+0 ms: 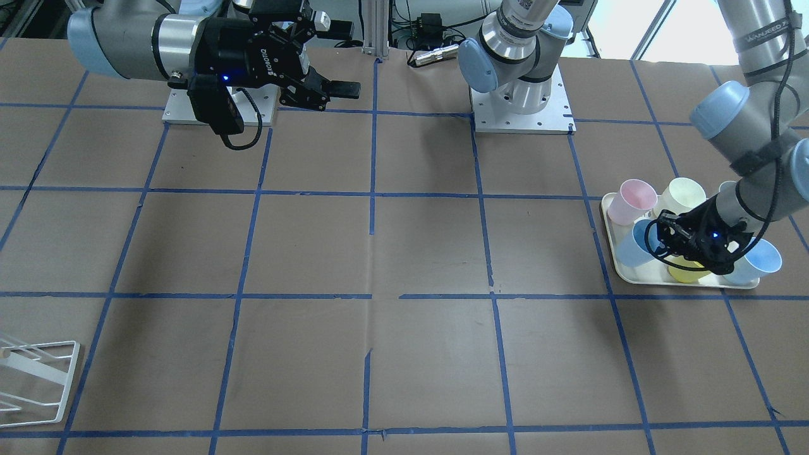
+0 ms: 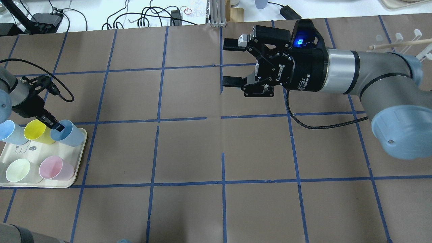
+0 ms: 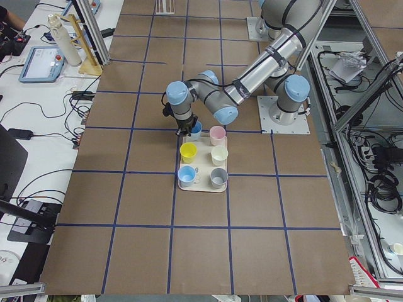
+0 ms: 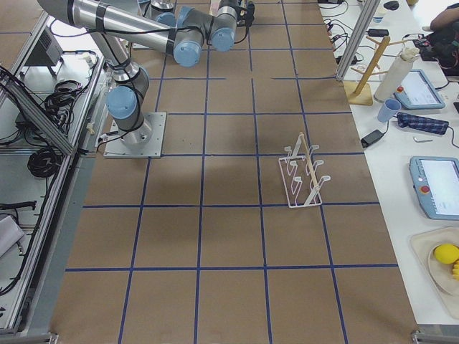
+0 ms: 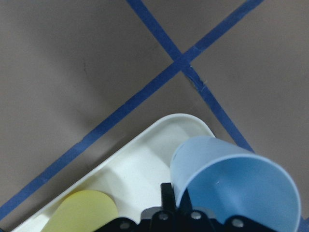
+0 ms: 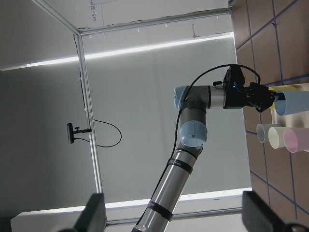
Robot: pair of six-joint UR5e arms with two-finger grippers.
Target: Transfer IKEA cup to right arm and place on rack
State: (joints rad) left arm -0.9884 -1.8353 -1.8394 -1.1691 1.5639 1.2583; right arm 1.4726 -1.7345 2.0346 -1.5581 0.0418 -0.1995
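two hands, well apart. the left hand (image 2: 56,126) is low over the far corner of the tray (image 2: 79,162), its wrist bent downward and the arm folded at the elbow. its fingers pinch the rim of the blue cup (image 2: 71,136), one outside the wall. the cup sits upright in that corner, just beside the yellow cup (image 2: 35,131). the right hand (image 2: 230,63) hangs level above the table (image 2: 189,152), pointing sideways toward the left arm, fingers spread wide. the rack (image 4: 303,175) stands on the table's right side.
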